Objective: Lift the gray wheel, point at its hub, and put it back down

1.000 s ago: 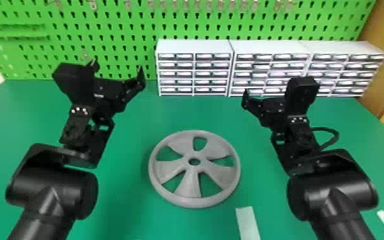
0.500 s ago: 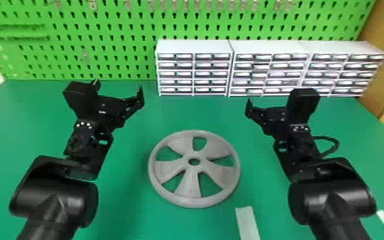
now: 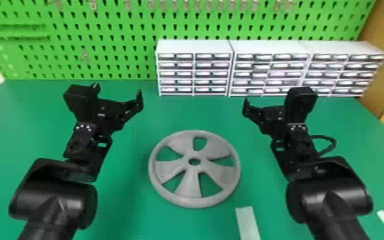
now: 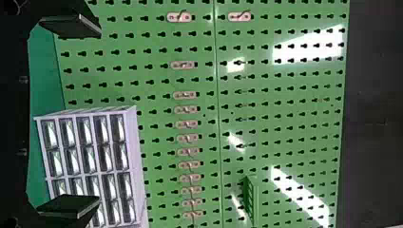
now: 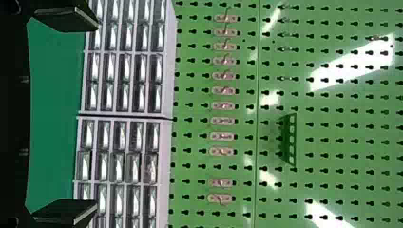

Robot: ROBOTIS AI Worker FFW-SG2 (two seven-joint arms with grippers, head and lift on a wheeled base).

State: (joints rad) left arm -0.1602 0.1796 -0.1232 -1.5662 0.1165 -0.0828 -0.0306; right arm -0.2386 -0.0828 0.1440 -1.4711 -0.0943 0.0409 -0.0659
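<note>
Black two-fingered left gripper (image 3: 118,91): held to the left of the wheel and beyond it, fingers set well apart with nothing clamped, presumably so that the near-side rim can be approached without being knocked. Round gray five-spoked wheel (image 3: 190,186): laid flat on the green tabletop (image 3: 127,207), between the two arms, where it can probably be reached from either side; dull, even finish, apparently molded plastic; smooth raised rim, broad curved spokes parted by five rounded openings, small hole pierced through the central hub (image 3: 195,155). Black two-fingered right gripper (image 5: 95,114): held beyond the wheel, to its right, fingers likewise spread and unloaded, seemingly so that a two-sided lift is allowed for.
</note>
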